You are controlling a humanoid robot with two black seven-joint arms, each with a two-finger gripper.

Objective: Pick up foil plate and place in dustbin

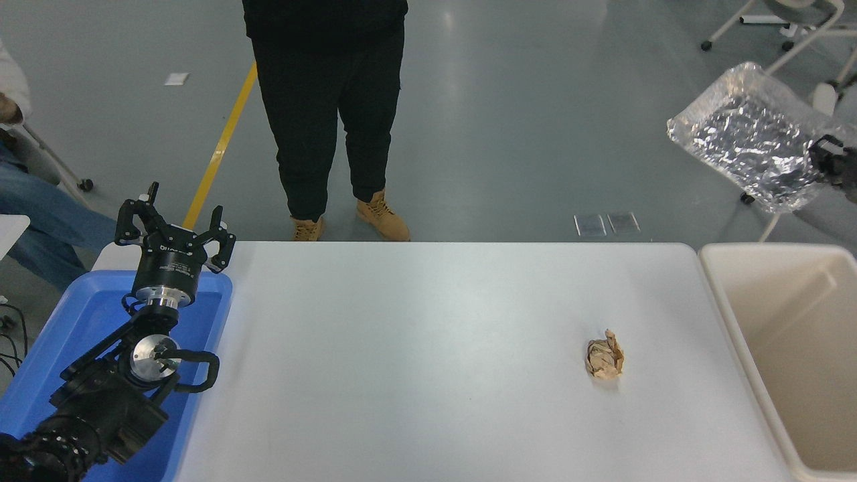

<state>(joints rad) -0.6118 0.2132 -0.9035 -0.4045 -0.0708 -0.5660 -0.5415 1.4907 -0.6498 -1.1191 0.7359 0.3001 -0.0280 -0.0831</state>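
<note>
The foil plate (750, 134), crinkled and silver, hangs in the air at the upper right, tilted, above and beyond the far end of the beige dustbin (736, 321). My right gripper (822, 161) is shut on the plate's right rim and shows only at the picture's right edge. The dustbin stands against the table's right side with bare walls showing inside. At the lower left my left gripper (175, 224) is parked open over the blue bin, holding nothing.
A small crumpled brown paper ball (604, 357) lies on the white table (428, 348) right of centre. A blue bin (80, 321) sits at the table's left. One person (328, 107) stands at the far side; another sits at the far left. Chair legs stand behind the plate.
</note>
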